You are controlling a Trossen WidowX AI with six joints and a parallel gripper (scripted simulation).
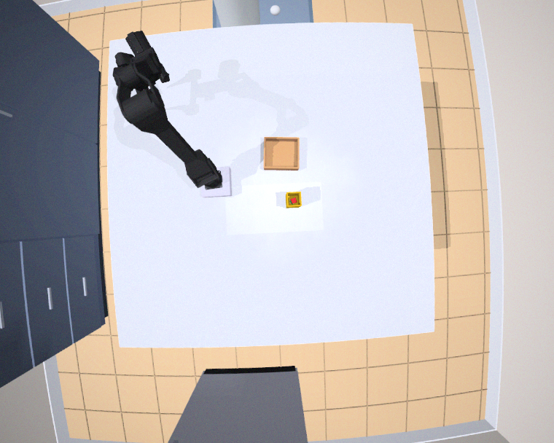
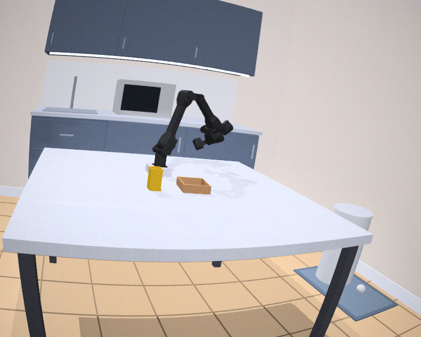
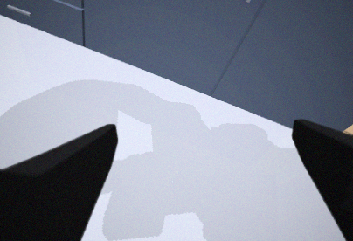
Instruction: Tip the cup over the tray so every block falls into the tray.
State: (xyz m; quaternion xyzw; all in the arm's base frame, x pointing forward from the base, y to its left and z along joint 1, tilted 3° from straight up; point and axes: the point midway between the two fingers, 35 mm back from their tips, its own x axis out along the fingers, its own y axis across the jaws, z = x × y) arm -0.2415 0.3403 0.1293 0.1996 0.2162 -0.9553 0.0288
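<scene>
On the table (image 1: 267, 285) (image 2: 189, 221), the cup (image 1: 286, 200) (image 2: 154, 179) stands upright near the tray (image 1: 281, 168) (image 2: 196, 188), nothing between them. Well apart from both, the gripper (image 2: 209, 143) (image 3: 204, 130) hangs raised, fingers spread and holding nothing. Cabinets (image 1: 38, 167) (image 2: 145, 139) (image 3: 175, 28) line one side.

Yellow square cup (image 1: 293, 192) upright on white surface (image 1: 267, 285), a red block (image 1: 294, 200) and a bit of green inside. Orange tray (image 1: 281, 168) near cup, apart from it, nothing in it. Black arm (image 1: 177, 143) on pale base plate (image 1: 225, 189), reaching to a corner of the surface, well apart from both.
</scene>
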